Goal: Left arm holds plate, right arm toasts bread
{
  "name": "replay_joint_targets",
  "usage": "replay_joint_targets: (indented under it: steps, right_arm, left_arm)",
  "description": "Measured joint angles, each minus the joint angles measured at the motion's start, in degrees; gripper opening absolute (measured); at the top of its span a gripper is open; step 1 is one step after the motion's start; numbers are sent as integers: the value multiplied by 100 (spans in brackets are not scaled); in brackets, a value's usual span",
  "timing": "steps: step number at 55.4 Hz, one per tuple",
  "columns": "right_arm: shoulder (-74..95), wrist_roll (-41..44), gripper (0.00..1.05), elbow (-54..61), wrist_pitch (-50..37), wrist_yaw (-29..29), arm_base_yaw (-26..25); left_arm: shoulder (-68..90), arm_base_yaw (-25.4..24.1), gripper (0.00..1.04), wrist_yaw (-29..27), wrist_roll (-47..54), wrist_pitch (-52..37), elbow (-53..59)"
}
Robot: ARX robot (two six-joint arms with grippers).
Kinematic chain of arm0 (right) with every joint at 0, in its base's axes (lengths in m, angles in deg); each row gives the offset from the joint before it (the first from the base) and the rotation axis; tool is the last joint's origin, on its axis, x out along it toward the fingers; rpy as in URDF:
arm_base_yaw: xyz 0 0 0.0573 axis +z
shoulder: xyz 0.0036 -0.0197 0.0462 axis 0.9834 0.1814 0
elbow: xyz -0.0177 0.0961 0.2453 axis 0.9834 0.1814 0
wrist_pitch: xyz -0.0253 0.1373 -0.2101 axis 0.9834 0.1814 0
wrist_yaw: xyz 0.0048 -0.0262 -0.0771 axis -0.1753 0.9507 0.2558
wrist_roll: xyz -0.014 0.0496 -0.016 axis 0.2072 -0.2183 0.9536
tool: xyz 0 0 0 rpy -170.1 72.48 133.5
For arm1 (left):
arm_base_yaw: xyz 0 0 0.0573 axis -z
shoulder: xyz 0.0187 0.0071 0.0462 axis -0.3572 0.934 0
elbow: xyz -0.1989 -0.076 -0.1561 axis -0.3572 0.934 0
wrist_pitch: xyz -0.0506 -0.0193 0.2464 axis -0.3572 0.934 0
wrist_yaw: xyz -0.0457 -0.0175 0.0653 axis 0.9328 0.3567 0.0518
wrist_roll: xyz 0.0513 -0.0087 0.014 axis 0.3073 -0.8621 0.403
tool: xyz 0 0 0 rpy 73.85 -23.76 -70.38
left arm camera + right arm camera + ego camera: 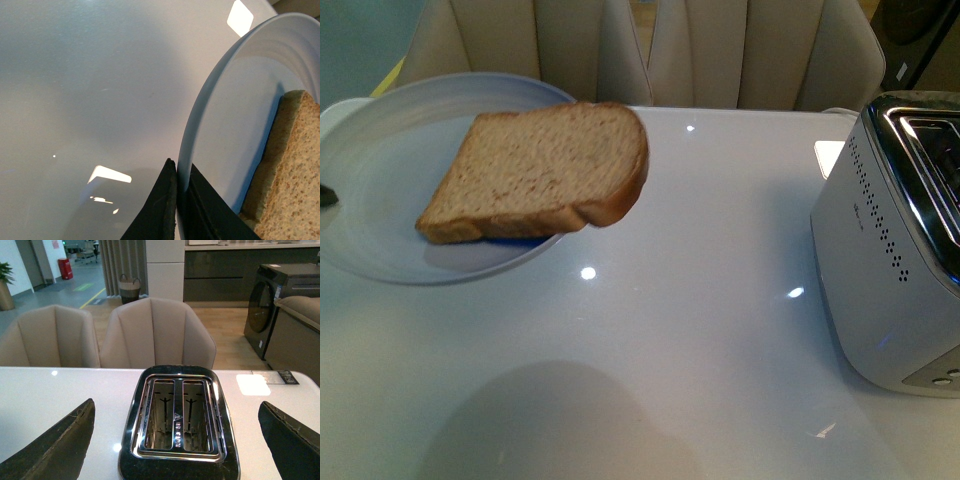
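A pale blue-grey plate (pixel 380 170) is held up above the white table at the left, tilted. On it lies a slice of light brown bread (pixel 542 170), its rounded end hanging over the plate's right rim. My left gripper (pixel 181 186) is shut on the plate (pixel 235 125) at its rim, one dark jaw on each face, with the bread (pixel 290 165) close beside it. Only a dark tip of this gripper (pixel 326 195) shows in the front view. My right gripper (pixel 177 440) is held open and level on the near side of the silver toaster (pixel 178 425), its jaws wide, short of the two empty slots.
The toaster (pixel 895 250) stands in from the table's right edge. Beige chairs (pixel 650 50) line the far side of the table. A light's white reflection (pixel 830 158) lies behind the toaster. Bare tabletop (pixel 700 300) lies between plate and toaster.
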Motion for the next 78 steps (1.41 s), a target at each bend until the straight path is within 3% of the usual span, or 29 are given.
replay_joint_targets:
  steps: [14, 43, 78]
  right_arm:
    - [0, 0, 96, 0, 0, 0, 0]
    - [0, 0, 96, 0, 0, 0, 0]
    - [0, 0, 96, 0, 0, 0, 0]
  left_arm:
    - [-374, 1139, 3, -466, -776, 348, -435]
    - [-380, 2632, 3, -1117, -1867, 544, -876]
    - [-400, 2774, 3, -1217, -1985, 546, -898]
